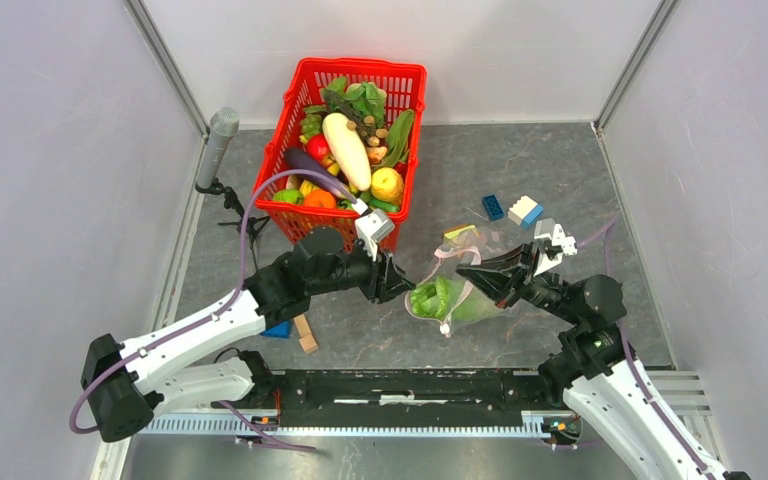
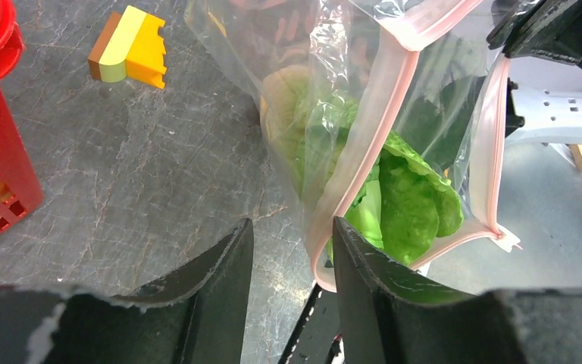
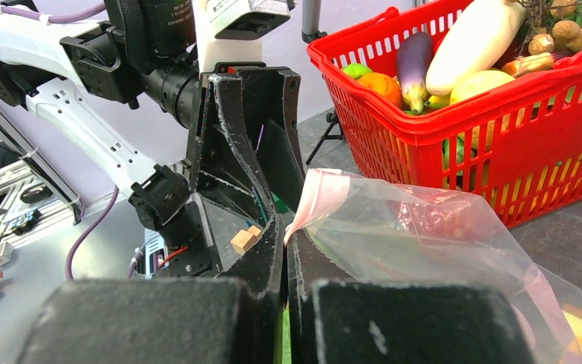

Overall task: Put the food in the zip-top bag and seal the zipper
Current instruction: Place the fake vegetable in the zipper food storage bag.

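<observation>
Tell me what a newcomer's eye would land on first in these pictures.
The red basket at the back of the table, heaped with toy produce and topped by a long white radish, grabs attention first. Nearer the arms, the clear zip-top bag is held up with leafy greens inside. The right end effector is shut on its mouth, and the left end effector straddles the pink zipper, jaws apart.

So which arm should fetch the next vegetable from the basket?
Probably left: the left gripper has jaws apart and sits nearer the red basket. The right gripper is shut on the pink edge of the zip-top bag, holding it open.
</observation>
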{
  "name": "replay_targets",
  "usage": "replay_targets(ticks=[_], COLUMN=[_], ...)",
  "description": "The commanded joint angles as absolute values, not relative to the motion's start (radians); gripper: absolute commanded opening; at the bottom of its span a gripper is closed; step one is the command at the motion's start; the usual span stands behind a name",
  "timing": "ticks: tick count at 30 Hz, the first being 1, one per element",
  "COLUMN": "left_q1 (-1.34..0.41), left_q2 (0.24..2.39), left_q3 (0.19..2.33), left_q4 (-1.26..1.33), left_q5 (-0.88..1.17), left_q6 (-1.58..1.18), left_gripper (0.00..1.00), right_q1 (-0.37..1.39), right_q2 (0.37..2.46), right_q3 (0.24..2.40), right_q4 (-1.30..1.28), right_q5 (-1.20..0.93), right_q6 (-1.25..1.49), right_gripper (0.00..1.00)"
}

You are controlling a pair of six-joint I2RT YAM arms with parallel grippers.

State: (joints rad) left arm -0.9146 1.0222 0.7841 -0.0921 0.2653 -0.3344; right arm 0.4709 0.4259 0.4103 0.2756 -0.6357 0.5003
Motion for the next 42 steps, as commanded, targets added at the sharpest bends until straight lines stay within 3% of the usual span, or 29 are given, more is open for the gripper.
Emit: replay_targets(ticks=[1, 25, 34, 40, 42], left_q1=[-0.911, -0.911, -0.911, -0.911, -0.911], left_q2=[1.000, 1.023, 1.079, 1.076, 1.066], left_q3=[0.798, 0.802, 0.777, 0.775, 0.781], left_q4=[-0.110, -0.178, -0.096, -0.058, -0.037], left_q5=[0.285, 0.300, 0.341, 0.364, 0.383], left_q6=[-0.274, -0.227, -0.267, -0.285, -0.297], left_gripper=[0.50, 0.48, 0.32, 0.03, 0.02], right_q1=[0.471, 0.471, 0.471, 0.471, 0.471], right_q2=[0.429, 0.440, 0.426, 0.423, 0.422], right_q3=[0.410, 0.440, 0.435, 0.421, 0.424], right_q4=[0.351, 0.360, 0.370, 0.367, 0.323], right_q5=[-0.623, -0.626, -0.625, -0.608, -0.573], right_q6=[0.508, 0.522, 0.534, 0.530, 0.513], right_gripper=[0.00, 0.00, 0.00, 0.00, 0.00])
